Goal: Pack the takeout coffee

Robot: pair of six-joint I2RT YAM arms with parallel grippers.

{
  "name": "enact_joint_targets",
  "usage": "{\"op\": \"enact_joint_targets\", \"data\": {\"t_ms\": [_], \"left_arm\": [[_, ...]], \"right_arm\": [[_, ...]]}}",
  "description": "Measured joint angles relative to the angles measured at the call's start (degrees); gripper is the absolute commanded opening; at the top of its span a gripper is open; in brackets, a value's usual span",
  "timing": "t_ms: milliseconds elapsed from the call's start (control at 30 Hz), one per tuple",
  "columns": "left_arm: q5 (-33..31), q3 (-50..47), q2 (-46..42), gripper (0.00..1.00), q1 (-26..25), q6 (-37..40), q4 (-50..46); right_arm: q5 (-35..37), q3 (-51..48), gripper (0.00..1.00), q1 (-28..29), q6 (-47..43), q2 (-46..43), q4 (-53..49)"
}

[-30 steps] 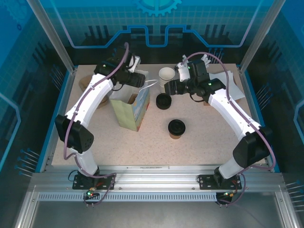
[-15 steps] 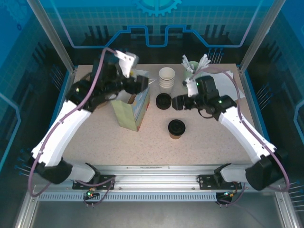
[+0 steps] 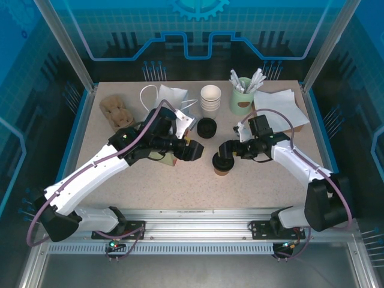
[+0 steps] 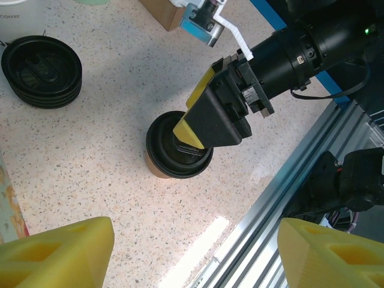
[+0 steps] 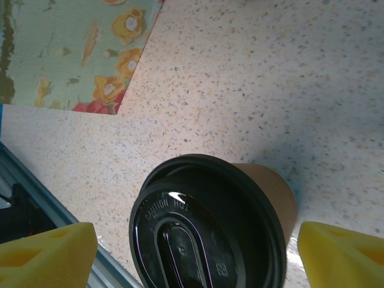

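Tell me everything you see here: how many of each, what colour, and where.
coffee: one, brown cup with black lid, centre front
lids: one stack, black, behind the coffee
cups: one stack, white, rear centre
holder: one, green, white sticks in it, right of the cups
napkins: one pile, white, rear right
carrier: one, brown cardboard, rear left
floral bag: one, green with flowers, left of the coffee, mostly under the left arm
table: one, speckled beige
left gripper: jaws open, empty, left of the coffee
right gripper: jaws open, either side of the coffee
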Motion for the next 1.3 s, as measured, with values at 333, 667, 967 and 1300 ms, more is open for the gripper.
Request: {"op": "enact_joint_targets", "data": {"t_ms": [333, 667, 967, 1300], "left_arm": [[0.0, -0.3, -0.5, 0.73, 0.0, -0.8, 0.6], [-0.1, -2.5, -0.5, 0.73, 0.0, -0.7, 0.1], [-0.9, -8.4, -0.5, 0.74, -0.8, 0.6, 0.2], [-6.1, -3.1, 10.4, 0.78, -7.1, 6.8, -4.1]], "right_arm": [[-3.9, -3.4, 0.86, 0.0, 0.0, 1.6, 4.4], [-6.4, -6.6, 0.85, 2.1, 3.2, 1.6, 9.4], [-8.0, -7.1, 0.87, 8.3, 6.3, 2.9, 13.8], [-6.3, -4.6, 0.88, -5.3, 3.5, -4.7, 7.1]]}}
